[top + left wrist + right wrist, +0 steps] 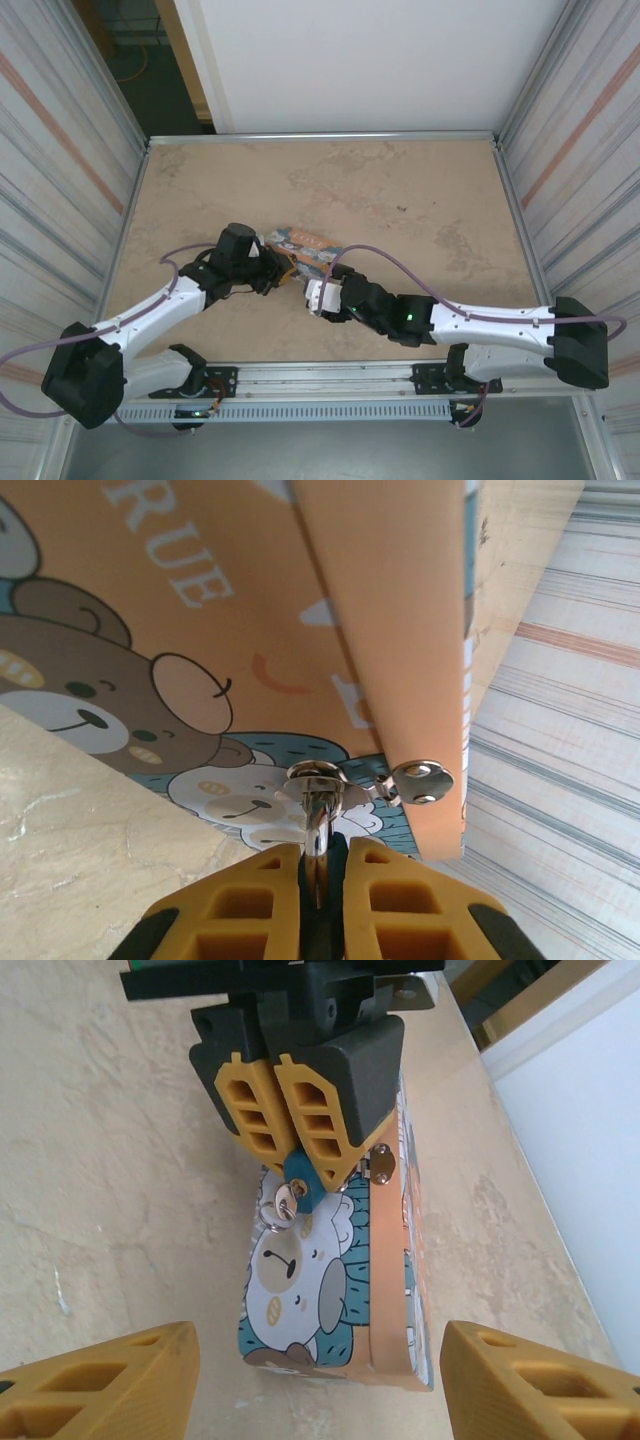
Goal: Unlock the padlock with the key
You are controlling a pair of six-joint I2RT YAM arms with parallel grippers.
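Nearest, the right claw [318, 1340] stands wide open and empty, one finger either side of the tin's [330, 1290] near end. Just ahead of it the tin hangs above the table [120, 1160], bear picture up. Farther ahead, facing it, the left claw [297, 1155] is clamped shut on the padlock [298, 1184]. The teal body shows at its fingertips, beside the tin's silver clasp [383, 1165].

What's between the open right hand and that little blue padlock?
The key and its ring: the right wrist view shows them between the right hand and the padlock, which the left hand pinches.
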